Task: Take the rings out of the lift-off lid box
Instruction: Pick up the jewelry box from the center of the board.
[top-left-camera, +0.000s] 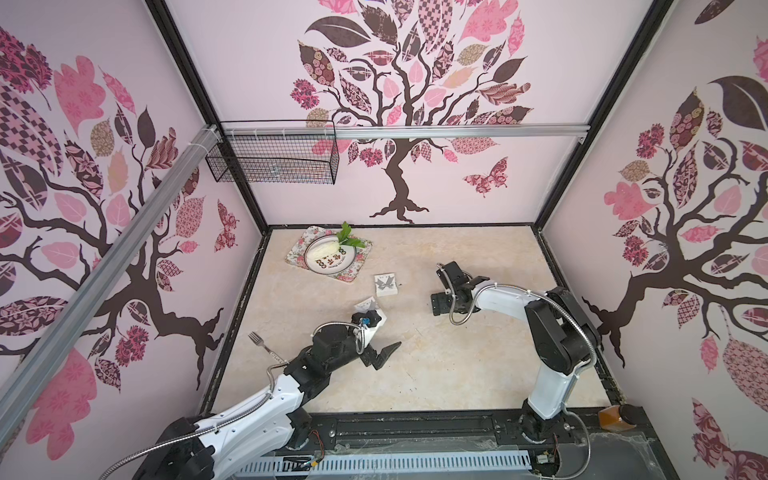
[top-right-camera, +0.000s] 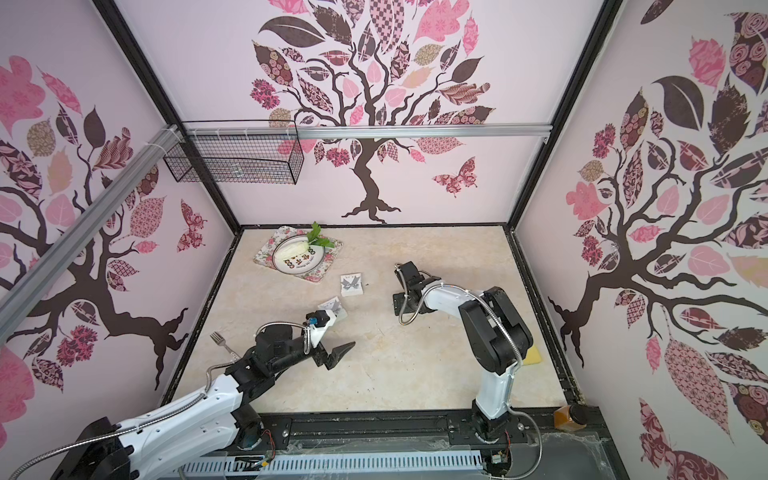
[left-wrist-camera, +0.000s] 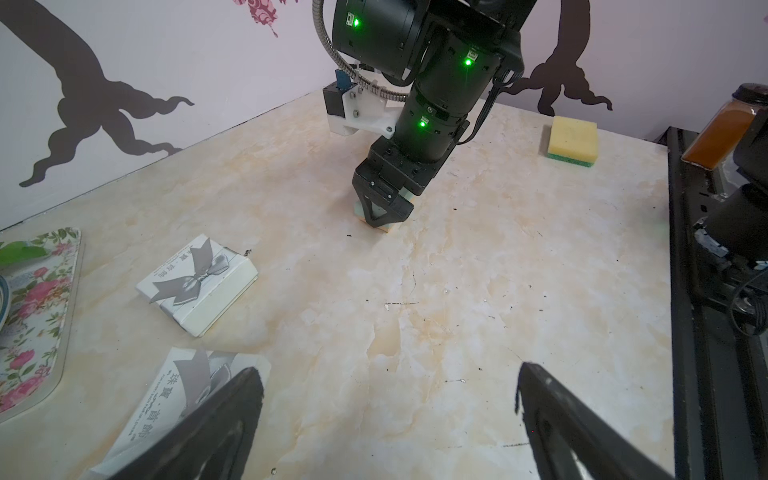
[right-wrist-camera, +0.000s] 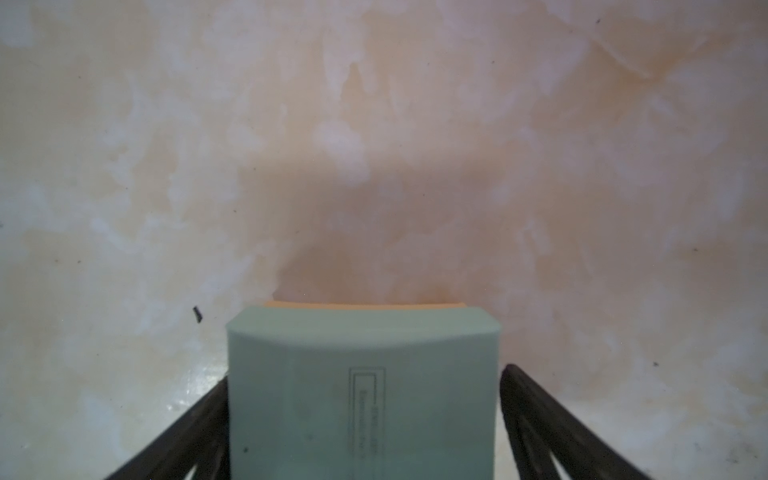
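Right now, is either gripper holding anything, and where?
Left gripper open, empty. Right gripper flanks the teal box's two sides; grip cannot be told.

teal box, floral tray, yellow sponge

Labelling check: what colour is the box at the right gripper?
Box is pale green, orange base edge; right wrist view.

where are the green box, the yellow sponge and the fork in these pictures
green box (right-wrist-camera: 361, 395), right wrist view, on its flat top face
yellow sponge (left-wrist-camera: 571, 133), left wrist view, on its yellow top
fork (top-left-camera: 268, 348), in a top view, on the handle just below the tines
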